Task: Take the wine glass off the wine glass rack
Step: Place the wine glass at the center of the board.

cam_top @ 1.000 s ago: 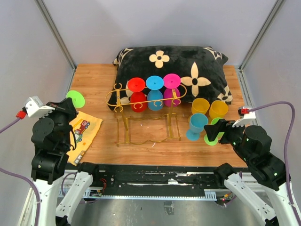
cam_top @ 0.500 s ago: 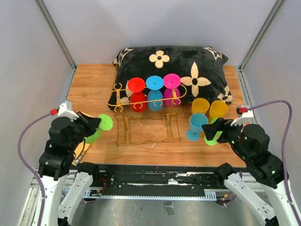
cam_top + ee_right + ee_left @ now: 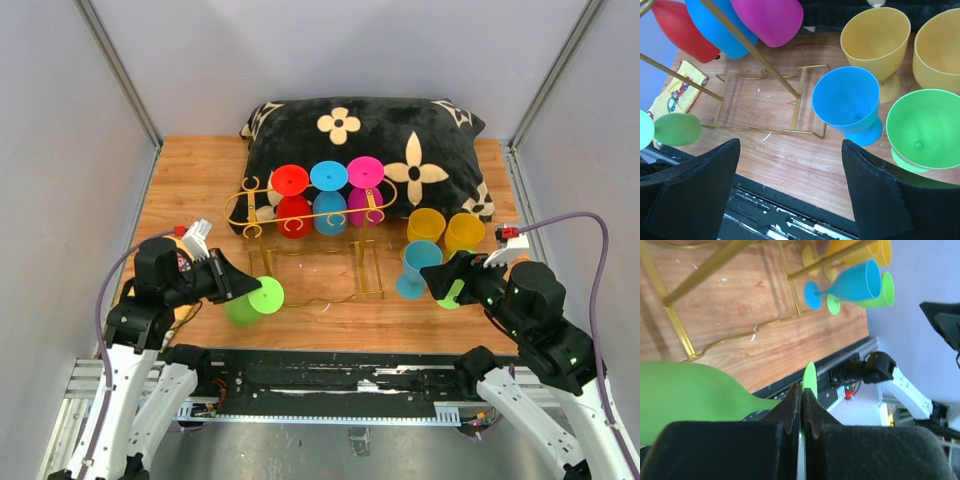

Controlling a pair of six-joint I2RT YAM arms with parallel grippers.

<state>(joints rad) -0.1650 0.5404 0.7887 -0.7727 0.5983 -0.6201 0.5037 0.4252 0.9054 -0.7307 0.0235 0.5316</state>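
My left gripper [image 3: 250, 288] is shut on the round foot of a green wine glass [image 3: 241, 309], which it holds on its side well above the front left of the table. In the left wrist view the fingertips [image 3: 802, 396] pinch the thin foot, with the green bowl [image 3: 690, 400] to their left. The gold wire wine glass rack [image 3: 300, 215] stands behind. Red [image 3: 291, 182], blue [image 3: 329, 177] and magenta [image 3: 366, 172] glasses hang from it. My right gripper [image 3: 452, 280] is open and empty [image 3: 790, 145] above the front right of the table.
Two yellow glasses [image 3: 426, 226] [image 3: 464, 232], a blue one [image 3: 420, 262] and a green one [image 3: 925, 130] stand upright at the right. A black flowered pillow [image 3: 420, 150] lies behind the rack. A yellow cloth [image 3: 682, 87] lies at the front left.
My left arm has swung from the table's left edge rightward and down, carrying the green glass to a spot in front of the rack. The right arm has edged slightly left.
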